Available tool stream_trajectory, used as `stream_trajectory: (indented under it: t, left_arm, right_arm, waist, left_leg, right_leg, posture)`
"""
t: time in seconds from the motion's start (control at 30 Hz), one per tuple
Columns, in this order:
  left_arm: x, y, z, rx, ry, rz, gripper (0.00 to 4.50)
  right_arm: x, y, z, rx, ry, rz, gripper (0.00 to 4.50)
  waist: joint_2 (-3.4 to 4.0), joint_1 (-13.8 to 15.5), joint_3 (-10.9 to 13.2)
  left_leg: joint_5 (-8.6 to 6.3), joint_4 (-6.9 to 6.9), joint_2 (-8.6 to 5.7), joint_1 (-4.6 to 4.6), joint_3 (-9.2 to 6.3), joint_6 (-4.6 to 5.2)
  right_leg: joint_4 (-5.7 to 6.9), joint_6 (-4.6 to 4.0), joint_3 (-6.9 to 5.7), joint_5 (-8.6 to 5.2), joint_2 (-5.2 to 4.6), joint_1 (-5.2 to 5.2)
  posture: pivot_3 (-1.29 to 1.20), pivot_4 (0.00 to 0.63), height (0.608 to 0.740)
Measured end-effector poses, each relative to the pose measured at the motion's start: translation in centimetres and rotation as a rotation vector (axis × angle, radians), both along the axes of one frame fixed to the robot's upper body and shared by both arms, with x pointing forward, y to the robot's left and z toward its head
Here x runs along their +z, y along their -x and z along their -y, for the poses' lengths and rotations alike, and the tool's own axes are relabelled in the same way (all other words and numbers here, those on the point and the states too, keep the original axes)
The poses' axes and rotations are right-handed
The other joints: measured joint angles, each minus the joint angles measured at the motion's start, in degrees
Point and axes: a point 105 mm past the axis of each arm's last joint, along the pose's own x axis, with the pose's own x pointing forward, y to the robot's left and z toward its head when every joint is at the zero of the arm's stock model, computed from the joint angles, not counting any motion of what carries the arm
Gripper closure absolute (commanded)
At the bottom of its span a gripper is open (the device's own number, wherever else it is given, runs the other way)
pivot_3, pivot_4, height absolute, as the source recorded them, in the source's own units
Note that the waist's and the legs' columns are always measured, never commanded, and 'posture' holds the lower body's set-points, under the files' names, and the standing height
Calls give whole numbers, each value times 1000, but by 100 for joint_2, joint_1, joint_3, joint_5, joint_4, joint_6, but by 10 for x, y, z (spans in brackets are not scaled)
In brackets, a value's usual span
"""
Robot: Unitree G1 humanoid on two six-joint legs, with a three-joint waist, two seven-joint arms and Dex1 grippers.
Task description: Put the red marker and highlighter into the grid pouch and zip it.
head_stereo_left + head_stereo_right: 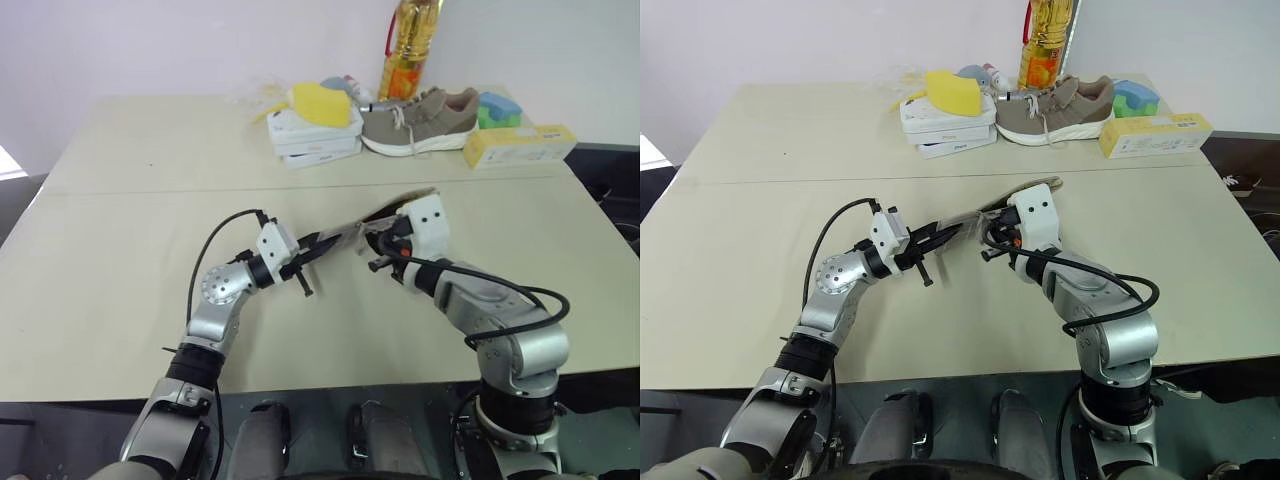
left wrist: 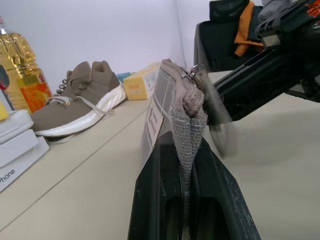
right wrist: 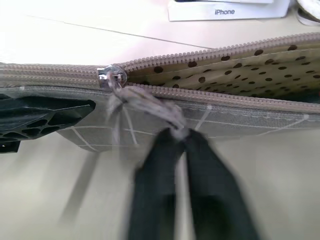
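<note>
The left gripper (image 2: 192, 165) is clamping one end of the pouch (image 3: 240, 107), holding it edge-up above the table (image 1: 120, 260), while the right gripper (image 3: 180, 137) is pinching the zip pull (image 3: 150, 107) with fingers together; the zip is standing mostly open

A pale beige surface (image 1: 120, 290) is carrying everything, with a seam running across its middle. Along its far edge are lying stacked white boxes (image 1: 315, 140), a tan shoe (image 1: 420, 120), a long yellow box (image 1: 518, 146), and an oil bottle (image 1: 407, 50) is standing behind them.
</note>
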Motion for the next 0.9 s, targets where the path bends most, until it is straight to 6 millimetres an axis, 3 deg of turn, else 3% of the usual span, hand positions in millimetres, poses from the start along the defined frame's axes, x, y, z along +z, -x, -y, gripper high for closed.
stream_trajectory:
  t: [0.2, 0.43, 0.6, 0.7, 0.87, 0.9]
  left_arm:
    - [-2, 0, -6, 9, -26, 5, 4500]
    - [-8, 5, -26, 7, -103, 31, 4500]
    - [-11, 8, -31, -9, -132, 46, 4500]
    - [-17, 8, -38, -7, -152, 12, 3491]
    - [-37, 4, -59, 61, -175, -113, 822]
    - [-40, 1, -67, 99, -181, -147, 380]
  right_arm:
    - [5, -3, 30, -62, 117, 27, 4428]
    - [31, -11, 123, -351, 376, 106, 4428]
    - [24, -7, 129, -324, 407, 85, 4428]
    - [14, 1, 123, -245, 411, 46, 3578]
    - [-2, 20, 115, -117, 436, -9, 956]
    - [-6, 25, 113, -85, 445, -15, 947]
  waist:
    - [0, 7, 0]
    - [0, 3, 0]
    - [0, 4, 0]
    - [0, 0, 0]
    - [-1, 13, 1]
    - [-2, 17, 1]
  left_leg:
    - [0, 0, 0, 0, 0, 0]
    - [0, -4, 0, 1, 5, 0]
    - [0, -6, 2, 2, 4, 0]
    - [0, -6, 2, 3, 4, 0]
    - [-1, -6, 2, 0, -6, 1]
    - [-1, -6, 2, -1, -9, 1]
  right_leg:
    - [-2, 0, 0, 0, -2, 0]
    - [-4, -1, 0, -1, -1, -1]
    - [-4, -1, 1, -1, 2, -1]
    - [-4, -1, 1, -1, 0, -1]
    - [-9, 0, 1, -1, -1, -2]
    - [-10, 0, 1, -2, -1, -2]
  posture:
    - [0, 150, 740]
    - [0, 150, 740]
    - [0, 150, 740]
    - [0, 150, 740]
    - [0, 150, 740]
    - [0, 150, 740]
